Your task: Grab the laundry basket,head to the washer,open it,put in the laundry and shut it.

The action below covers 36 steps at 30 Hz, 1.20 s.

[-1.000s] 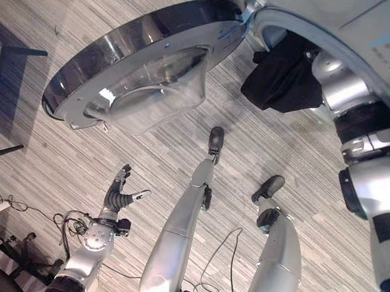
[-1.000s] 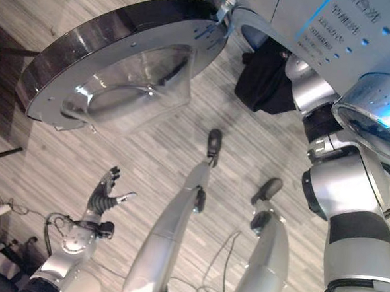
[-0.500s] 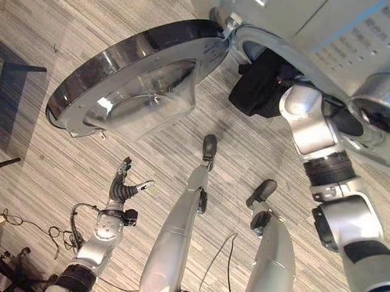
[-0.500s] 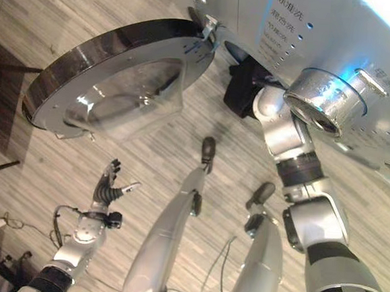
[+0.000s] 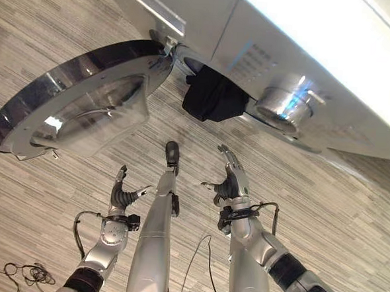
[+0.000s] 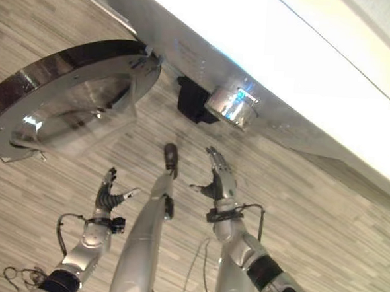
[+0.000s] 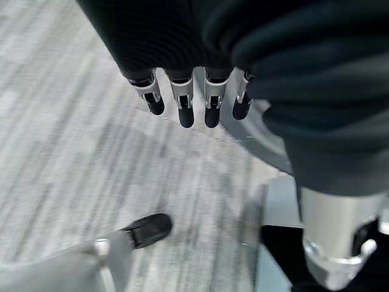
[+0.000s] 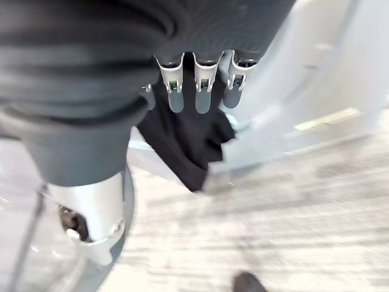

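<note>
My right hand (image 5: 230, 181) was open, its fingers straight and spread and its thumb held apart, and it grasped nothing. It was raised above the grey striped plank floor (image 5: 39, 196), fingertips directed toward the washer, and stood apart from the black garment (image 5: 213, 99) ahead of it. In my right wrist view the same straight fingers (image 8: 200, 85) pointed at that dark cloth (image 8: 182, 143) without touching it.

My left hand (image 5: 120, 196) was likewise open and empty, fingers extended downward and forward and thumb out to the side, held low and on my left over the floor. In my left wrist view its fingers (image 7: 182, 100) hung straight, clear of any object.

The black garment lay bunched in the round mouth of the silver-grey front-loading washer (image 5: 268, 31), part of it hanging over the lower rim of the opening. The washer's round chrome-rimmed door with its clear glass bowl (image 5: 78, 109) stood swung wide open to my left, hinged beside the opening. A shiny metal dial (image 5: 284, 102) sat on the washer's front panel just beside the garment.
</note>
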Tool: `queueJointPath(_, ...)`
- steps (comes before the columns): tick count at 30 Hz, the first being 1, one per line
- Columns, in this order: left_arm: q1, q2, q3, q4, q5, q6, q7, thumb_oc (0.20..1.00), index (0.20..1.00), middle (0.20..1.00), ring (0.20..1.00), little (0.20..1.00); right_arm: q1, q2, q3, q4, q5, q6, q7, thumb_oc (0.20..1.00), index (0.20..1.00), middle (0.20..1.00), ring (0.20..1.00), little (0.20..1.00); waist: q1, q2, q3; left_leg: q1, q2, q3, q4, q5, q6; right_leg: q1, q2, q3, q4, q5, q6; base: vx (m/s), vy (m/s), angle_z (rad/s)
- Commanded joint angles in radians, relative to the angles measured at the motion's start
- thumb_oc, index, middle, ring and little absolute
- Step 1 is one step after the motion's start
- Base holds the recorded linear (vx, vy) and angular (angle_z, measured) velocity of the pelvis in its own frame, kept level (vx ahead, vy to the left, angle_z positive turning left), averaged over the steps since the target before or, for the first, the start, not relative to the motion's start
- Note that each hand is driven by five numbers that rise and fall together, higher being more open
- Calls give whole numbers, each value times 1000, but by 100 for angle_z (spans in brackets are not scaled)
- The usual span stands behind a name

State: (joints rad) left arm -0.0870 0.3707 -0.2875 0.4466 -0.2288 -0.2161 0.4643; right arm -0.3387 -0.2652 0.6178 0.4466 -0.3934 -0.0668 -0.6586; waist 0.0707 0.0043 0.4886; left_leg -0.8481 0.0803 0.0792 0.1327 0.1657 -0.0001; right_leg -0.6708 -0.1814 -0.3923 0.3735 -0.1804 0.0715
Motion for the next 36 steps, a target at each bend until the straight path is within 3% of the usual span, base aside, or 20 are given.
queueJointPath(1, 66, -2, -8, -42, -23, -35, 40, 1000, 1000, 1000, 1000, 1000, -15, 52, 16, -16, 67, -26, -32, 1000, 1000, 1000, 1000, 1000, 14, 18, 31, -14, -56, 11, -3, -66, -34, 130, 29, -13, -23, -67, -21, -5, 4, 22)
queueJointPath(2, 66, -2, -8, -42, -23, -35, 40, 1000, 1000, 1000, 1000, 1000, -15, 52, 16, -16, 67, -26, -33, 1000, 1000, 1000, 1000, 1000, 14, 18, 31, -14, -56, 11, -3, -66, -34, 130, 29, -13, -23, -67, -21, 10, -4, 7)
queueJointPath(3, 67, -6, -21, -32, -28, -45, 45, 1000, 1000, 1000, 1000, 1000, -36, 88, 17, 104, 98, -18, -56, 944, 944, 944, 944, 944, 17, 24, 31, -18, -58, 8, -8, -66, -32, 126, 30, -17, -23, -68, -21, 12, -7, 6)
queueJointPath(4, 67, -6, -21, -32, -28, -45, 44, 1000, 1000, 1000, 1000, 1000, -36, 89, 17, 104, 98, -18, -56, 947, 947, 947, 947, 947, 17, 24, 31, -18, -58, 8, -8, -66, -32, 126, 30, -17, -23, -68, -21, 23, 4, 8)
queueJointPath(5, 67, -9, -33, -36, -39, -50, 46, 1000, 1000, 1000, 1000, 1000, -62, 127, -2, 182, 159, -18, -72, 1000, 1000, 1000, 1000, 1000, 22, 34, 31, -19, -61, 8, -11, -65, -30, 120, 32, -17, -20, -68, -21, 21, 10, 8)
queueJointPath(9, 67, -6, -66, -40, -54, -61, 47, 1000, 1000, 1000, 1000, 1000, -146, 186, -27, 352, 245, -12, -107, 1000, 1000, 1000, 1000, 1000, 41, 57, 31, -30, -70, 3, -11, -67, -26, 105, 29, -22, -10, -73, -21, 21, 16, 7)
queueJointPath(13, 88, 9, -124, -79, -95, -83, 26, 1000, 1000, 1000, 1000, 1000, -329, 230, -169, 612, 384, -7, -181, 1000, 1000, 1000, 1000, 1000, 92, 112, 31, -47, -87, 0, -13, -66, -20, 86, 21, -33, 8, -80, -17, 34, 30, 6)
queueJointPath(14, 86, 10, -125, -80, -96, -83, 26, 1000, 1000, 1000, 1000, 1000, -334, 230, -173, 618, 386, -11, -180, 1000, 1000, 1000, 1000, 1000, 94, 112, 31, -49, -87, -1, -13, -67, -20, 85, 21, -34, 8, -80, -17, 40, 20, 9)
queueJointPath(17, 81, 22, -163, -96, -108, -78, 13, 1000, 1000, 1000, 1000, 1000, -454, 181, -318, 737, 528, -21, -230, 1000, 1000, 1000, 1000, 1000, 134, 154, 31, -55, -105, -10, -11, -70, -17, 75, 13, -42, 31, -99, -16, 40, 11, 11)
queueJointPath(22, 45, 20, -187, -97, -95, -62, 14, 1000, 1000, 1000, 1000, 1000, -533, 101, -428, 818, 637, -29, -281, 1000, 1000, 1000, 1000, 1000, 167, 183, 31, -60, -121, -21, -9, -75, -14, 69, 2, -50, 51, -115, -15, 44, -6, 22)
queueJointPath(26, 11, 4, -209, -91, -108, -52, 7, 1000, 1000, 1000, 1000, 1000, -569, 45, -572, 888, 840, -73, -281, 1000, 1000, 1000, 1000, 1000, 181, 202, 31, -60, -137, -30, -7, -80, -15, 69, -4, -57, 60, -133, -12, 42, -6, 8)
queueJointPath(36, -40, -10, -221, -63, -134, -44, -13, 1000, 1000, 1000, 1000, 1000, -704, -43, -578, 888, 1024, -144, -169, 1000, 1000, 1000, 1000, 1000, 203, 212, 31, -79, -144, -32, -1, -86, -18, 44, -11, -54, 83, -143, -9, 21, 5, 4)
